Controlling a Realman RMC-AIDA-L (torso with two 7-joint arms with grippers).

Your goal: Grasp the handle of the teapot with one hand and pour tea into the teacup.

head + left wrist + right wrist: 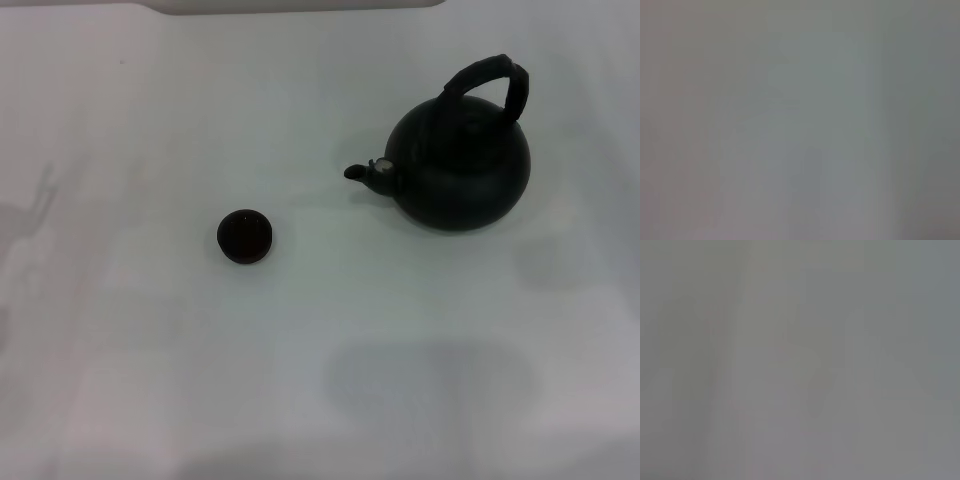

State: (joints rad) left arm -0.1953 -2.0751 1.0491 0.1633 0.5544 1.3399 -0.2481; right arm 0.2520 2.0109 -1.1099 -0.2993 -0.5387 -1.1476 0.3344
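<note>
The large round matte black teapot (462, 172) stands upright on the pale white desk (150, 360), over on my right side and toward the far half of the surface. Its bulbous body sits flat on its base, and its short spout (362, 173), with a small silvery spot near the body, points toward my left. The thick black arched bail handle (490, 84) rises over the top of the pot, standing up and leaning a little to the right of the body's centre. Nothing touches it.

The small round dark brown-black handleless teacup (244, 236) rests on the desk to the left of the teapot and somewhat nearer to me. It stands well apart from the pot, roughly in the direction the spout points but lower in the head view. Its inside looks dark with a reddish tint; I cannot tell whether any tea is in it.

Soft grey shadows lie on the desk near my edge and at the far left. A pale strip runs along the far edge of the desk.

Neither of my arms shows in the head view. Both wrist views give only a flat grey blur, so I cannot tell whether my left jaws or my right jaws are released or clenched.
</note>
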